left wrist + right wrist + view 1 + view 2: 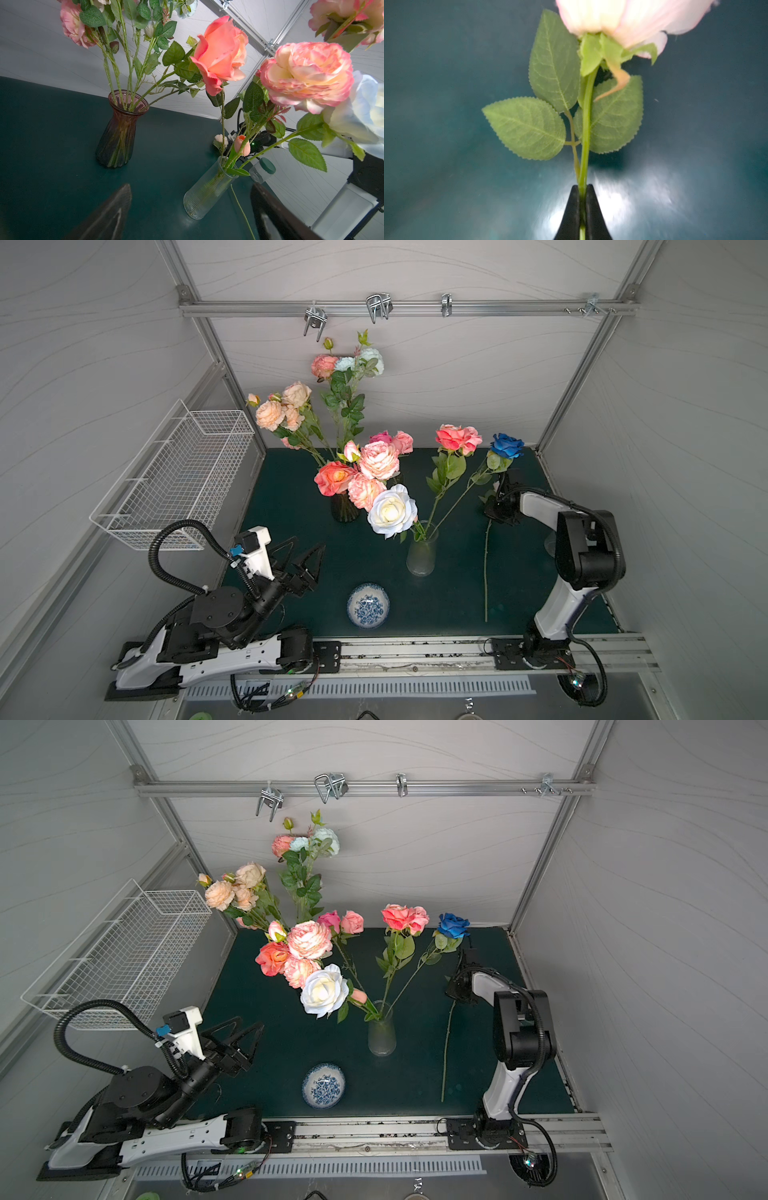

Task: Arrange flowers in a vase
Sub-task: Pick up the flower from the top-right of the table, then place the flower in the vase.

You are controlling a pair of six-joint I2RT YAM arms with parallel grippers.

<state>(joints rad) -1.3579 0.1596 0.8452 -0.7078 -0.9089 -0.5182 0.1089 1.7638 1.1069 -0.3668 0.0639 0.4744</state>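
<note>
Right claw clamped on a rose; left claw spread wide.
I see my right claw pinching the pale pink rose's green stem, which in both top views runs along the green surface beside the clear vase. The other flowers stand in that vase and the dark vase. My left claw hangs empty near the front.
</note>
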